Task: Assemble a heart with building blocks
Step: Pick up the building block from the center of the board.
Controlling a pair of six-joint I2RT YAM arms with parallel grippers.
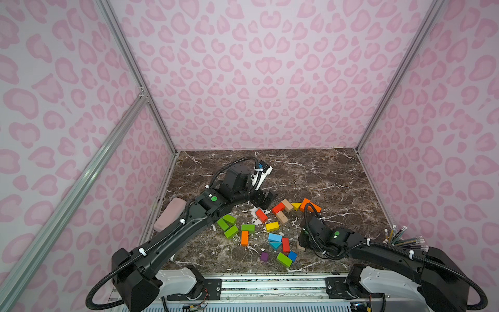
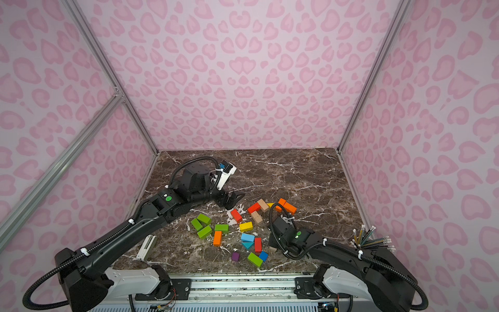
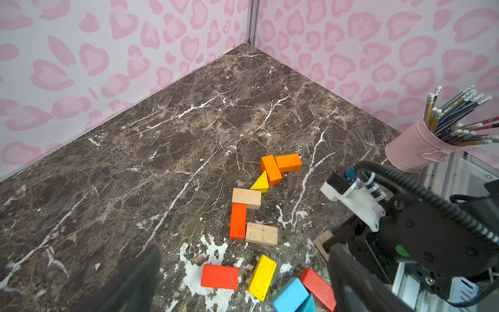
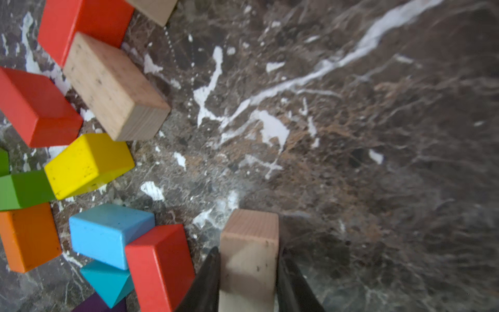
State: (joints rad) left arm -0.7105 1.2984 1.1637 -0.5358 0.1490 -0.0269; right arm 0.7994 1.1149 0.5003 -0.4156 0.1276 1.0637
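Note:
Building blocks lie spread on the marble table point(image 1: 324, 175). A bent row runs from two orange bricks point(image 1: 310, 205) past a yellow prism point(image 3: 261, 183) and a tan brick point(image 3: 246, 198) to a red brick point(image 3: 237, 221) and another tan brick point(image 3: 261, 234). Loose green point(image 1: 229, 224), yellow point(image 1: 272, 226), blue point(image 1: 275, 237) and purple point(image 1: 264, 256) blocks lie nearer the front. My right gripper point(image 4: 249, 251) is shut on a tan block point(image 4: 249, 232) low over the table, beside a red brick point(image 4: 159, 267). My left gripper point(image 3: 244, 250) hangs open above a loose red brick point(image 3: 220, 276), holding nothing.
A pink cup of pencils point(image 3: 415, 148) stands at the front right by the wall. A pink pad point(image 1: 170, 213) lies along the left wall, and a white clip-like object point(image 2: 147, 247) sits under the left arm. Patterned walls close in three sides.

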